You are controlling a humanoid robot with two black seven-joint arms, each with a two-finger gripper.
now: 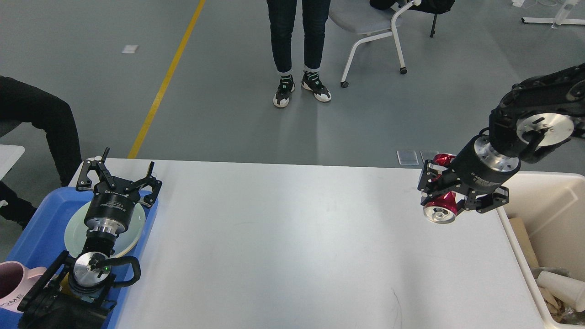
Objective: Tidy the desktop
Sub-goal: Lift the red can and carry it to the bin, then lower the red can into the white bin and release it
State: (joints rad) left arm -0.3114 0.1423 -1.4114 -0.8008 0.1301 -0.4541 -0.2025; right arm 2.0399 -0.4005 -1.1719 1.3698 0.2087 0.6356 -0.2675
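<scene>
The white table (283, 246) filled the lower part of the head view, its middle bare. At its left edge sat a blue tray (32, 237) holding a pale green plate (132, 228) and, at the near corner, a pink mug (11, 283). The left end effector (118, 176) hung above the plate with its fingers spread apart. Near the table's right edge, the right end effector (445, 189) was clamped on a crushed red can (441, 208), held clear of the surface with its silver end facing the camera. Just beyond stood a beige bin (548, 183) containing a white cup (560, 285) and scraps. A person's legs (297, 41) and a grey chair (365, 27) stood on the floor behind.
</scene>
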